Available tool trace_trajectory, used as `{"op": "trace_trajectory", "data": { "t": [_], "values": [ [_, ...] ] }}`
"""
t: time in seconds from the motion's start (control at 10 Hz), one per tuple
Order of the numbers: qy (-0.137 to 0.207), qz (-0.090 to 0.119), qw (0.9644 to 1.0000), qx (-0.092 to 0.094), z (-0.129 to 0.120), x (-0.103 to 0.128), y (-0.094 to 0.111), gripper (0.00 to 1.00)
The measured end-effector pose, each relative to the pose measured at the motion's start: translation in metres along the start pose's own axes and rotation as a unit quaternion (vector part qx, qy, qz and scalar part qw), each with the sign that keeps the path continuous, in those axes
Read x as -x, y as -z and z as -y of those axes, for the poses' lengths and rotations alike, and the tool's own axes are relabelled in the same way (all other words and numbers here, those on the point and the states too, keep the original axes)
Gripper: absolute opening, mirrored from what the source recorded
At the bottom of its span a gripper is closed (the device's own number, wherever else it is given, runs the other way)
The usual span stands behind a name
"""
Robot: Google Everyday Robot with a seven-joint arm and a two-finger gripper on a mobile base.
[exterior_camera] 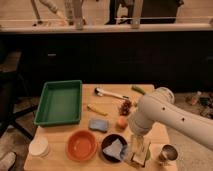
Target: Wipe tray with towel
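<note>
1. Gripper [138, 149]: hanging fingers-down over the front-right part of the desk [57, 131], at the end of the white arm [167, 116], which is reaching in from the right side. Fingers are standing wide apart w/ nothing clamped between them. A small packet-like item [142, 160] is lying directly below; contact w/ it: cannot tell

2. Towel [116, 149]: light-blue cloth, lying crumpled inside the dark bowl [107, 140] at the front edge of the desk, just left of the gripper. Gripper is not touching it

3. Tray [60, 102]: green, rectangular, raised sides, sitting flat on the rear-left part of the desk, well apart from gripper and towel. Its floor is showing bare

4. Other items on the desk:
- orange bowl [81, 145]: sitting in front of the tray, just left of the dark bowl
- white cups [39, 146]: standing at the front-left corner
- blue sponge [98, 124]: lying btw. tray and arm, behind the dark bowl
- orange fruit [122, 122]: resting just right of the sponge, near the arm
- yellow item [97, 109]: lying right of the tray
- white-handled utensil [111, 93]: lying toward the rear, approx. centre
- green item [138, 90]: lying at the rear-right
- red cluster [126, 106]: sitting behind the fruit
- metal cup [168, 152]: standing upright at the front-right, right of the gripper
</note>
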Motion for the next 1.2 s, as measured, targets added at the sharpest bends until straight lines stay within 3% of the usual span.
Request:
{"op": "trace_trajectory", "data": {
  "t": [0.3, 0.6, 0.9, 1.2],
  "values": [
    [-0.005, 0.004, 1.0, -0.005, -0.003, 0.002, -0.004, 0.8],
    [-0.007, 0.034, 0.9993, -0.012, -0.016, 0.019, -0.029, 0.8],
    [0.001, 0.062, 0.9979, -0.019, -0.021, 0.038, -0.03, 0.8],
    [0.01, 0.073, 0.9972, -0.014, -0.023, 0.05, -0.036, 0.8]
  ]
}}
